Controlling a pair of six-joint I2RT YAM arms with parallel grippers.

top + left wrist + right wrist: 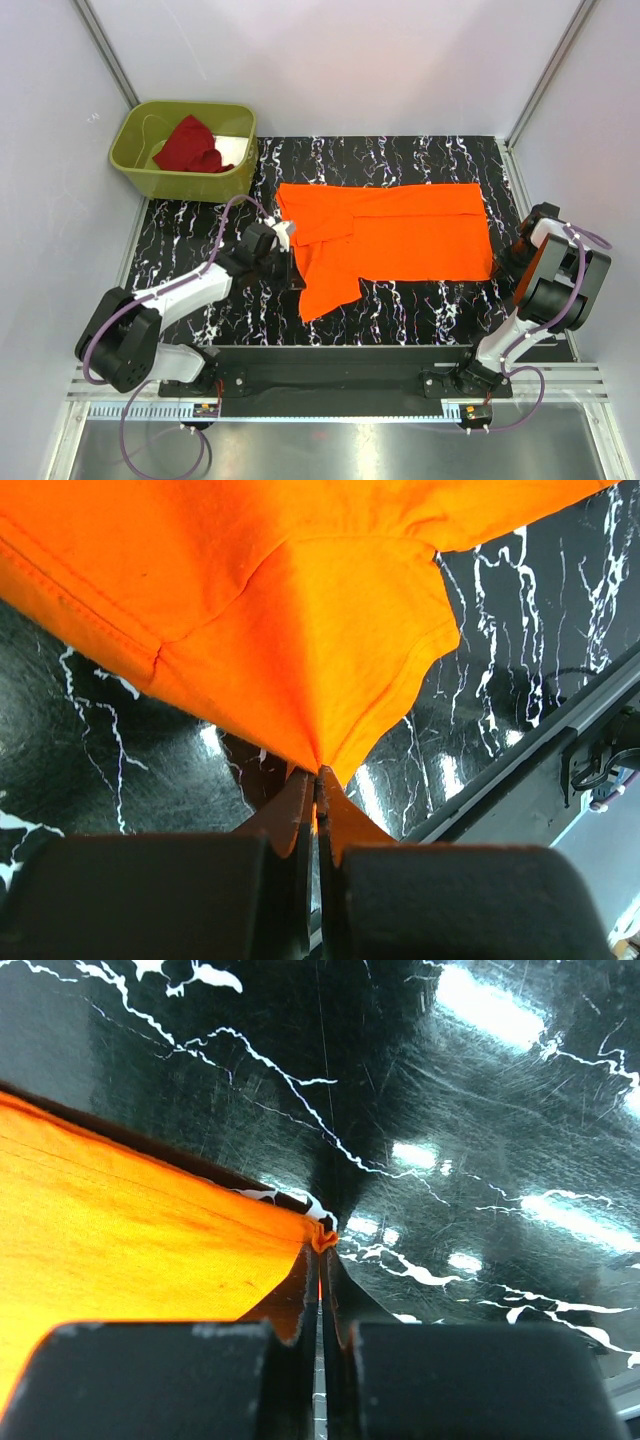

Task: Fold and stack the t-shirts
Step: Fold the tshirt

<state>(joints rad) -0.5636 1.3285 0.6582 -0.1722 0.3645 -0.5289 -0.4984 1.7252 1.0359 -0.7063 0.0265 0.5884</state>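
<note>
shirts: you have two. the orange shirt (400,240) lies flat on the table (420,310), its long axis running from left edge to right edge, with one flap trailing toward the near edge. your left gripper (318,780) is pinched on its left end and your right gripper (320,1245) on its near right corner. the dark red shirt (190,147) sits bunched in the one bin (135,165) at the far left corner, its shape unreadable.

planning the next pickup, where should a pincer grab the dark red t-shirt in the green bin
Probably best to pinch the raised bunch at the top of the dark red t-shirt, coming straight down from above. It lies crumpled in a heap inside the olive-green bin, whose walls block any sideways approach, and no flat hem or sleeve shows.
</note>
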